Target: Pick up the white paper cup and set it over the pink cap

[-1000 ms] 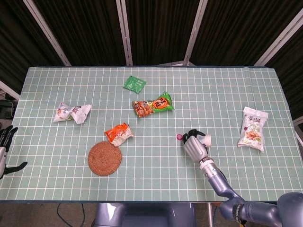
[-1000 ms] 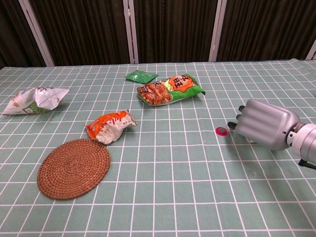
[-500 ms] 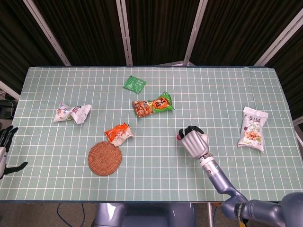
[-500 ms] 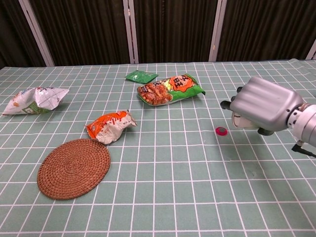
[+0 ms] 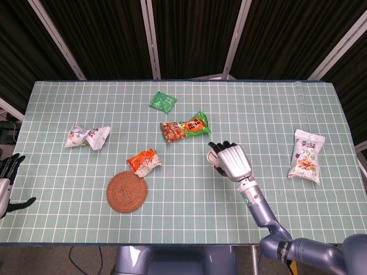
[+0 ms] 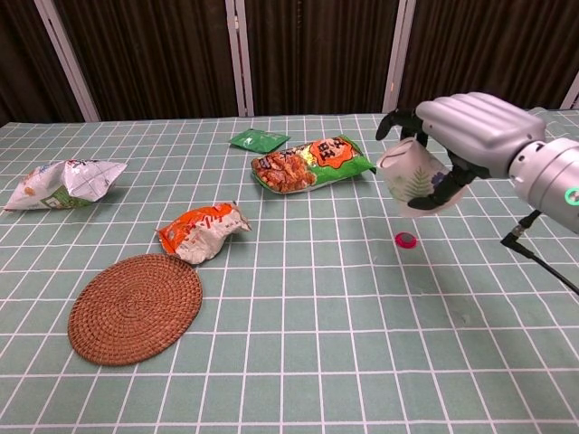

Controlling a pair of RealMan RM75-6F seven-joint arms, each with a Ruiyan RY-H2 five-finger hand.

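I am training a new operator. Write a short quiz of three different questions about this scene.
1. True or false: the right hand holds the cup above the table.
2. Where is the pink cap? A) inside the cup B) on the table below the cup C) on the round mat
3. Fill in: the left hand holds ____.

Key: 1 true; 2 B; 3 nothing
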